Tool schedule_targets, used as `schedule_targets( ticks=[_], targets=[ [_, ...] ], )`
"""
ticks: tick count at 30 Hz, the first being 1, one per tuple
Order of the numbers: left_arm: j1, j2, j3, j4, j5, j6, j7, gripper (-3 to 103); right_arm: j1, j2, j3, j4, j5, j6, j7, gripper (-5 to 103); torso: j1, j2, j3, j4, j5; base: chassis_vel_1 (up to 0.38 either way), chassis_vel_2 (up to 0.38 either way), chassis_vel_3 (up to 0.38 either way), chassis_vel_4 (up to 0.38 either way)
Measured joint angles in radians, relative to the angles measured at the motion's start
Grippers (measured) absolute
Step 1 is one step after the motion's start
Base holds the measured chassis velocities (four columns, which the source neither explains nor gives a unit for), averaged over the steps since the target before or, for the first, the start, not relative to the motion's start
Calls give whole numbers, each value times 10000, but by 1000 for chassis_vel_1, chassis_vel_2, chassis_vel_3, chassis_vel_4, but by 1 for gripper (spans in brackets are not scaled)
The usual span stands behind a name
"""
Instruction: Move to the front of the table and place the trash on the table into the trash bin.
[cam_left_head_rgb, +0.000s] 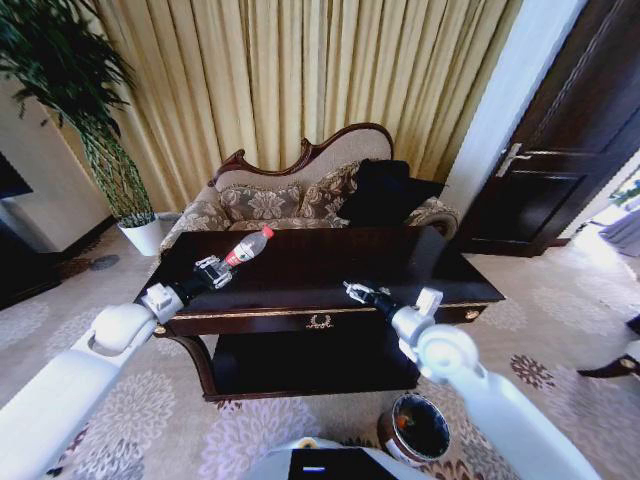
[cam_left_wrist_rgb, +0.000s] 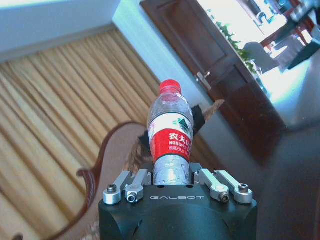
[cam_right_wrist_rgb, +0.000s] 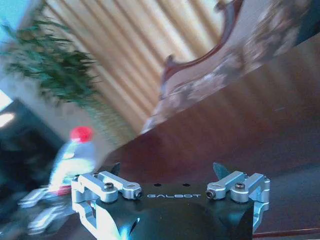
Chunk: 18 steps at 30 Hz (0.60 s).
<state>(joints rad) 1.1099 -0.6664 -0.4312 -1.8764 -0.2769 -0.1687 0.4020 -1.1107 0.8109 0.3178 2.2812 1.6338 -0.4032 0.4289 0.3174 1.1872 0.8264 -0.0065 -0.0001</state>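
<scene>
A clear plastic bottle (cam_left_head_rgb: 248, 247) with a red cap and red label is the trash I see. My left gripper (cam_left_head_rgb: 214, 271) is shut on its lower end and holds it tilted above the left part of the dark glossy table (cam_left_head_rgb: 400, 262). In the left wrist view the bottle (cam_left_wrist_rgb: 171, 134) stands up out of the gripper (cam_left_wrist_rgb: 171, 174). My right gripper (cam_left_head_rgb: 352, 291) hovers over the table's front edge, open with nothing between its fingers (cam_right_wrist_rgb: 220, 172). The dark round trash bin (cam_left_head_rgb: 415, 428) stands on the carpet in front of the table, under my right arm.
A carved sofa (cam_left_head_rgb: 300, 195) with a black cushion stands behind the table. A tall plant in a white pot (cam_left_head_rgb: 145, 236) is at the back left. A dark wooden door (cam_left_head_rgb: 560, 140) is at the right. Patterned carpet surrounds the table.
</scene>
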Motion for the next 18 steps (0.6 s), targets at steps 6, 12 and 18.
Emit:
schedule_targets(
  ticks=[6,12,18],
  targets=[
    [-1178,-169,788,18,396,4,-587,32,140,-392,26,245,376,13,-505,100,1,-1,1,-9,5,0,0,0,0],
    [-2464,7,1888,-115,45,323,-1308,32,113,10,-190,-168,-1309,1018,-1682,100,0,-1,2,-3,5,0,0,0,0],
    [-3457,4,3006,54,-311,398,-1505,32,22,801,-215,-711,-2871,1787,-2627,100,1,-1,2,-3,4,0,0,0,0]
  ],
)
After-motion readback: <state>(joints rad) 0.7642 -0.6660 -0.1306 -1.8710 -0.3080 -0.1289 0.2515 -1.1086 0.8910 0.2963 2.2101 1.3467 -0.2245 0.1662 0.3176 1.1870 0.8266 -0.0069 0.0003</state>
